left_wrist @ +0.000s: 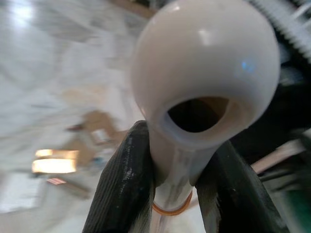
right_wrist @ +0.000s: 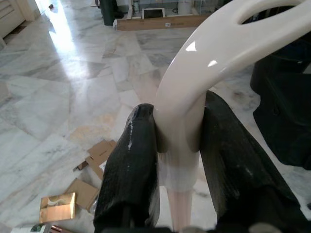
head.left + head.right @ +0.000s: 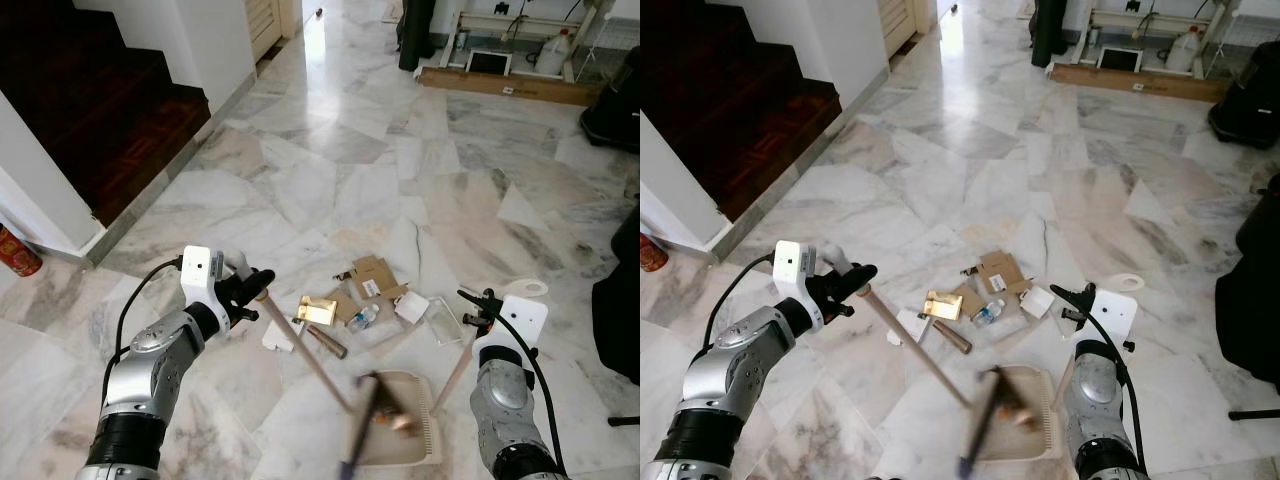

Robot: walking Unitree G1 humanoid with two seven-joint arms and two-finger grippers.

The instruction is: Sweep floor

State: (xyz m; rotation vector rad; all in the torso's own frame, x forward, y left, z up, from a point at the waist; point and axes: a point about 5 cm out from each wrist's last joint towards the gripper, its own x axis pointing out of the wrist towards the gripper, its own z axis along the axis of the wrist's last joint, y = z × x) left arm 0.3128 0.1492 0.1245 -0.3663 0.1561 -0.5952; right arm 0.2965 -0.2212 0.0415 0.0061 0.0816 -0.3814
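Broom is clamped at its handle tip by left tool; dustpan handle is clamped by right tool, pan below it. Litter lies between tools. Both judged light, stiff, slick plastic; lower grips advised.

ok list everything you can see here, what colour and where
broom: 1, pale wooden stick with cream cap, slanting from left gripper down to the dustpan; head blurred
dustpan: 1, cream, on floor close in front, its handle in right gripper
cardboard pieces: several, brown, in litter pile on floor ahead
gold box: 1, shiny gold, left part of pile
small bottle: 1, clear with blue cap, mid pile
brown tube: 1, near edge of pile
long cardboard box: 1, brown, far right
stairs: dark wood, upper left
floor: grey-white marble
left gripper: black, shut on broom
right gripper: black, shut on dustpan handle
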